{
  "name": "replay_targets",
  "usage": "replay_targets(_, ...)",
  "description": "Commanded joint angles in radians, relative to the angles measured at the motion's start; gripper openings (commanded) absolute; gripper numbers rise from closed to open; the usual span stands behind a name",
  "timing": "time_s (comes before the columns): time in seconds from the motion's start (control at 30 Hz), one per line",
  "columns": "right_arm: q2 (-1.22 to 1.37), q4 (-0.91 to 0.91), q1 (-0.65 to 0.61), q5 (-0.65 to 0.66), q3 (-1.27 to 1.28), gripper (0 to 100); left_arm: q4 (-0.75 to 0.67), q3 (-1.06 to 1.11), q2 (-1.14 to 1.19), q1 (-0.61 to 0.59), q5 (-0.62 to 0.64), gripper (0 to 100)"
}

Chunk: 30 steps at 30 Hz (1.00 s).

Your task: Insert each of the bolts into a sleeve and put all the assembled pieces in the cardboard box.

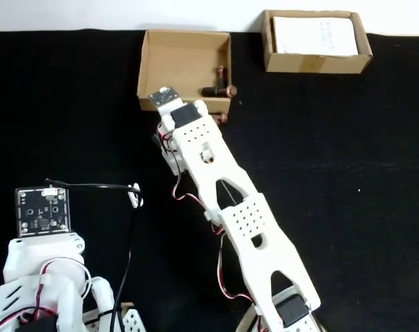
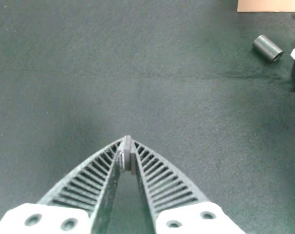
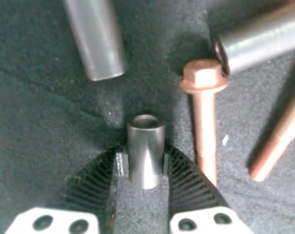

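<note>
My right gripper (image 3: pixel 144 155) is shut on a short grey sleeve (image 3: pixel 146 134) that stands on end on the black mat. Beside it lie a copper bolt (image 3: pixel 202 117), a second bolt (image 3: pixel 280 139) and two longer grey sleeves (image 3: pixel 96 39) (image 3: pixel 262 35). In the high view the right arm stretches to just in front of the open cardboard box (image 1: pixel 154 66), which holds assembled bolt-and-sleeve pieces (image 1: pixel 220 89). My left gripper (image 2: pixel 127 148) is shut on nothing, well above bare mat at the near left. One loose sleeve (image 2: pixel 267 48) lies farther off.
A second cardboard box (image 1: pixel 317 61) with white paper inside stands at the back right. A bolt end (image 1: pixel 220 118) pokes out just outside the first box's front wall. Cables hang from both arms.
</note>
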Motion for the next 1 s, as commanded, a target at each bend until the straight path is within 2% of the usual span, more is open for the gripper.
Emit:
replay_targets(0.0,-0.022,0.045,-0.019,0.012,-0.110,0.7,-0.014,-0.001,0.013,-0.008,-0.002,2)
replay_targets(0.13,-0.133,0.048,-0.027,0.009,-0.202,0.7,-0.014,-0.002,0.018,-0.007,-0.002,1)
replay_targets(0.37,-0.453,0.051,-0.012,-0.044,-0.197,0.7,-0.015,-0.004,0.028,-0.007,-0.002,2)
replay_targets(0.47,-0.601,0.051,0.022,-0.063,-0.148,0.7,-0.009,-0.050,0.120,-0.012,0.003,3)
replay_targets(0.6,-0.846,0.051,0.088,-0.103,0.061,0.7,-0.008,-0.205,0.386,-0.010,0.002,4)
replay_targets(0.77,-1.224,0.048,0.185,-0.137,0.446,0.7,0.048,-0.558,0.739,-0.007,0.006,3)
replay_targets(0.9,-1.503,0.045,0.245,-0.133,0.823,0.7,0.061,-0.757,0.906,-0.004,0.009,4)
replay_targets(0.97,-1.613,0.039,0.274,-0.137,0.992,0.7,0.061,-0.799,0.955,0.050,0.035,4)
